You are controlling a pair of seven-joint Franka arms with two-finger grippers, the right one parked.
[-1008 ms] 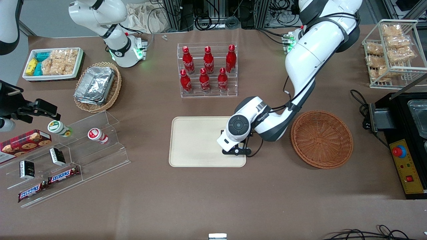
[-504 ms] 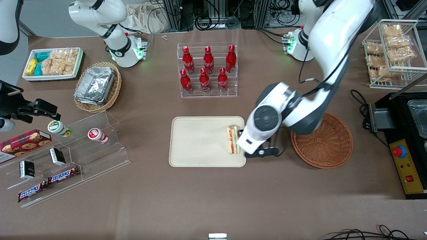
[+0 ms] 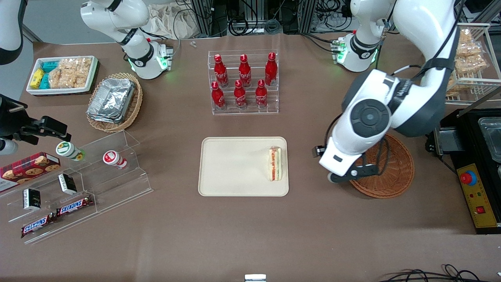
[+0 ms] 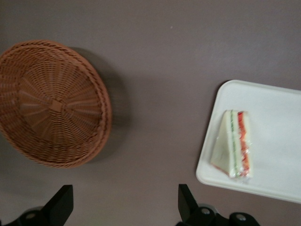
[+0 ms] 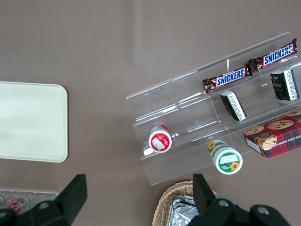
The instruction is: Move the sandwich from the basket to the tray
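Sandwich (image 3: 275, 163) first, as you see it from the front: it lies flat on the tray (image 3: 231, 166), close to the tray edge nearest the working arm, with its orange-red and green layers showing along one side. Judge it light, soft and easily crushed, with slippery wrap perhaps over it; if you must retake it, pinch across the two bread faces near the thick edge, gently, not on the thin tip. The gripper (image 3: 354, 174) hangs above the table at the basket's (image 3: 391, 172) rim, between basket and tray, well apart from the sandwich.

From the left wrist camera, you see both fingers (image 4: 60, 207) spread wide with bare table between them and nothing held. The sandwich (image 4: 233, 143) rests inside the tray (image 4: 277, 108) corner, clear of either finger, and the basket (image 4: 51, 101) is empty.

From the right wrist camera, only a bare part of the tray (image 5: 30, 120) shows; the sandwich is not visible there.
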